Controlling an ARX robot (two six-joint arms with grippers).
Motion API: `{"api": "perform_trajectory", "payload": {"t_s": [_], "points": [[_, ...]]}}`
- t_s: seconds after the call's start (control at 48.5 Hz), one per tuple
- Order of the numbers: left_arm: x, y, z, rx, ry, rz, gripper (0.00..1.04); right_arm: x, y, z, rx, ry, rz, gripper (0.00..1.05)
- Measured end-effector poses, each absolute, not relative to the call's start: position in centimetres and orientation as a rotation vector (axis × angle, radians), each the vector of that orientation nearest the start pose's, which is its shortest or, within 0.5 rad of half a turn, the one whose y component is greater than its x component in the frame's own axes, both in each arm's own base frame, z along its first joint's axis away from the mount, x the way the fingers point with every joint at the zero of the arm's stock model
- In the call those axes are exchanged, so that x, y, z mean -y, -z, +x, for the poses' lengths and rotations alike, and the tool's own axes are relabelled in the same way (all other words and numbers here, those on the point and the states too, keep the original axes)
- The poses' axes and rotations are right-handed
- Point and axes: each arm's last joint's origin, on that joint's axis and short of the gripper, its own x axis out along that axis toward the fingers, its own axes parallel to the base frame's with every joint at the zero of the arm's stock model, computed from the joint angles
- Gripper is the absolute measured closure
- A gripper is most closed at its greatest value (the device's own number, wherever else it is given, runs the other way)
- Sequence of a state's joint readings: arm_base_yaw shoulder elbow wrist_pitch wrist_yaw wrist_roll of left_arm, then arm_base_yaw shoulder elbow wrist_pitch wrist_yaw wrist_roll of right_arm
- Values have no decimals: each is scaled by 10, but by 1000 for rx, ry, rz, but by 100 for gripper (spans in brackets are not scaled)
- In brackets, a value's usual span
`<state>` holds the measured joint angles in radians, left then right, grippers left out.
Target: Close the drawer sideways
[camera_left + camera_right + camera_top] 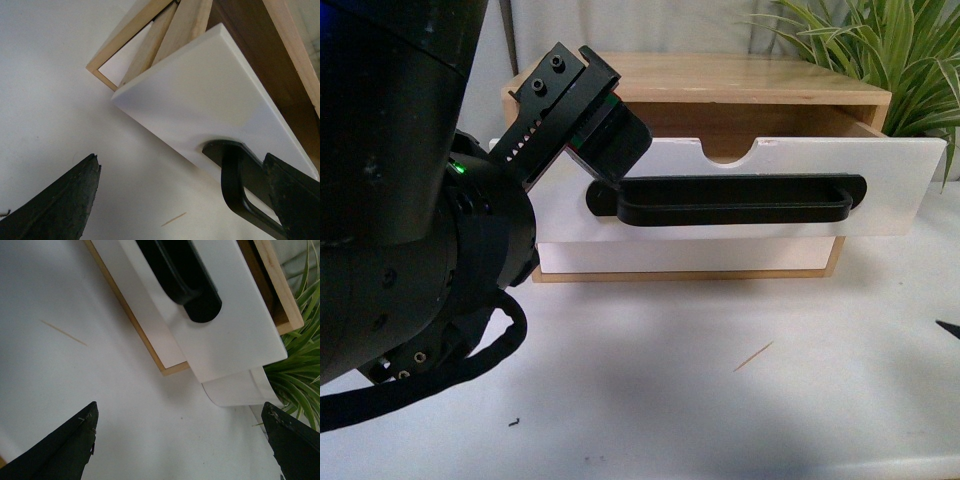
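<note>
The drawer (770, 180) has a white front, a long black bar handle (730, 200) and a half-round notch in its top edge. It stands pulled out of the wooden cabinet (740, 80). My left gripper (585, 120) is open at the left end of the drawer front. In the left wrist view the left gripper (180, 200) faces the drawer front (210, 100), with one finger (295, 195) next to the handle end (232, 180). My right gripper (180, 450) is open and empty over the table, short of the drawer's right end (240, 330) and the handle (185, 280).
A plain white drawer (690, 255) sits shut below the pulled-out one. A green plant (880, 50) in a white pot (240, 387) stands right of the cabinet. A thin wooden stick (753, 357) lies on the white table (720, 420).
</note>
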<state>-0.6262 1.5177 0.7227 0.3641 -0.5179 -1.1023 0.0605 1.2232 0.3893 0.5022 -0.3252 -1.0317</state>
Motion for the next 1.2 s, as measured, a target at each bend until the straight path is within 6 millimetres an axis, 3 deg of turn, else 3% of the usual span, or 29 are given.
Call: {"api": "perform_trajectory", "payload": {"t_s": [0.206, 0.454, 0.804, 1.196], "points": [[162, -194, 264, -377, -110, -843, 6, -38, -186, 255, -101, -525, -952, 9], [157, -196, 276, -375, -111, -838, 6, -50, -184, 271, -120, -546, -934, 9], [151, -199, 303, -382, -92, -823, 6, -65, -186, 310, -129, -529, -934, 9], [151, -203, 355, -378, -70, -812, 6, -76, -191, 362, -156, -492, -920, 9]]}}
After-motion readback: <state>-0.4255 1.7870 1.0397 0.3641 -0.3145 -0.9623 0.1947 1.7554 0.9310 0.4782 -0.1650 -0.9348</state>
